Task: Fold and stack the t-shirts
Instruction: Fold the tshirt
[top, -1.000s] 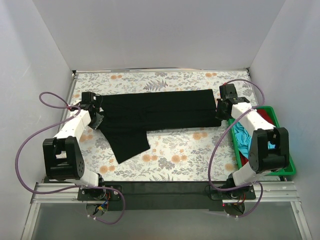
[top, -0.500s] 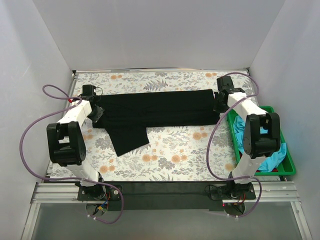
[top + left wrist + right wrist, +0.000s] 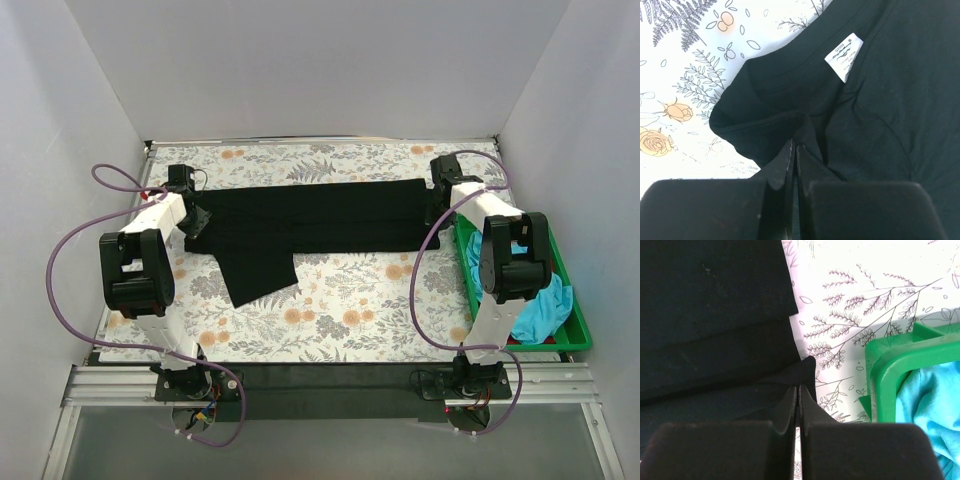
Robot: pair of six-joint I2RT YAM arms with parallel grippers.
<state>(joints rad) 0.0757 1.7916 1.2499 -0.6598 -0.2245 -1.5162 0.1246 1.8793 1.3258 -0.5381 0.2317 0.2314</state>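
I count one black shirt (image 3: pixel 310 215), laid lengthwise across the far half of the tabletop (image 3: pixel 350 300) with a sleeve hanging toward the arm bases. One turquoise shirt (image 3: pixel 535 305) sits bundled in the single green tray (image 3: pixel 890 365) on the right. Both arms are stretched toward the far side, one at each end of the black shirt. My left gripper (image 3: pixel 794 150) is pinched together on a fold at the collar end, near the white label (image 3: pixel 843 61). My right gripper (image 3: pixel 798 390) is clamped on a raised tuck of cloth at the opposite end, beside the tray's corner.
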